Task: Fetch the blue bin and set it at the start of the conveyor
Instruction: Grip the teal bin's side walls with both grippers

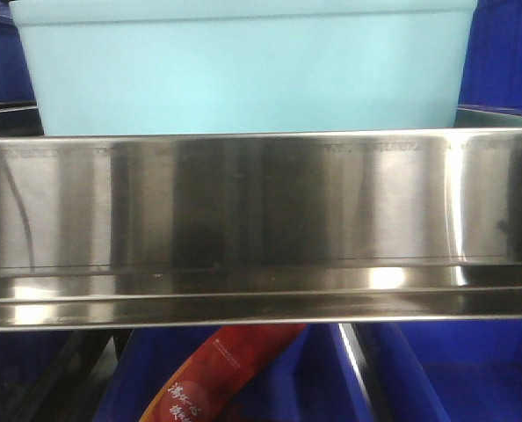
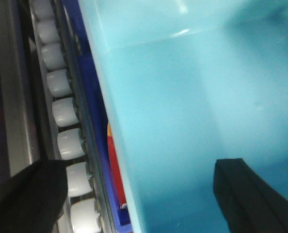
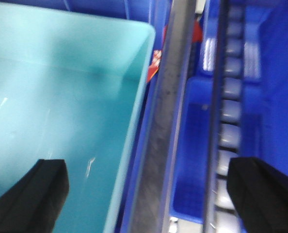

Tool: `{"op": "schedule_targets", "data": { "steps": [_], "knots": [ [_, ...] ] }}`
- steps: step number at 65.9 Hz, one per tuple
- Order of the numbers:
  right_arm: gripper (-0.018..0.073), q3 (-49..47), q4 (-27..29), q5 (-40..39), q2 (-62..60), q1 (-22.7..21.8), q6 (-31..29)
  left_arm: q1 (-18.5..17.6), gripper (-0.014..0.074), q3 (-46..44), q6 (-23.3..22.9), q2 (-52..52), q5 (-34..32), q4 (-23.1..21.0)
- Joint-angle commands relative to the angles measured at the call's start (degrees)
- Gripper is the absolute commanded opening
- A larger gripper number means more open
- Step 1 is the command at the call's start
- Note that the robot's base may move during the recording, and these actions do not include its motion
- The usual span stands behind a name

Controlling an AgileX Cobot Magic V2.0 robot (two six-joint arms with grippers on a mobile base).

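The blue bin (image 1: 243, 75), a pale aqua tub, stands on the shelf right behind the steel rail. In the left wrist view its inside (image 2: 192, 97) fills the right side. My left gripper (image 2: 140, 167) is open, with one finger inside the bin and the other outside over the rollers, so the bin's wall runs between them. In the right wrist view the bin (image 3: 61, 97) lies at the left. My right gripper (image 3: 146, 167) is open too and straddles the bin's opposite wall in the same way. Neither gripper's fingers touch the walls. The conveyor start is out of view.
A shiny steel shelf rail (image 1: 261, 220) spans the front view. Dark blue crates (image 1: 498, 53) flank the bin, and more sit below (image 1: 454, 378) with a red packet (image 1: 217, 369). White rollers (image 2: 66, 111) run beside the bin. A steel bar (image 3: 168, 97) and a blue crate (image 3: 197, 145) lie to its right.
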Motion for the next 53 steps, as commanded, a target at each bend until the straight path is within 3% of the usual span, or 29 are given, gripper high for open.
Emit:
{"op": "schedule_targets", "data": {
  "steps": [1,21,27,31,42,44,53],
  "knots": [
    [0.0568,-1.09,1.15,-0.30,2.80,-0.03,0.09,-0.37,0.0508,-0.80,-0.65,1.92,0.10,0.37],
    [0.0557,-1.09,2.14,-1.03,11.30,0.07,0.09,-0.05,0.0506,-0.80,-1.95,6.33,-0.48,0.42],
    [0.0445,-1.09,2.14,-0.82,12.60,0.07,0.09,-0.05,0.0444,-0.80,-2.07,6.59,0.67,0.42],
    [0.0292,-1.09,2.14,-0.74,12.64,0.07,0.09,-0.05,0.0364,-0.80,-2.07,6.59,0.90,0.42],
    [-0.0155,-1.09,2.14,-0.58,12.54,0.07,0.09,-0.05,-0.0027,-0.80,-2.07,6.59,1.14,0.42],
    [-0.0165,-1.09,2.14,-0.48,12.54,0.07,0.09,-0.05,-0.0117,-0.80,-2.07,6.59,1.14,0.42],
    [-0.0153,-1.09,2.02,-0.12,12.20,0.07,0.09,-0.05,-0.0111,-0.80,-2.07,6.59,1.14,0.53]
  ]
}}
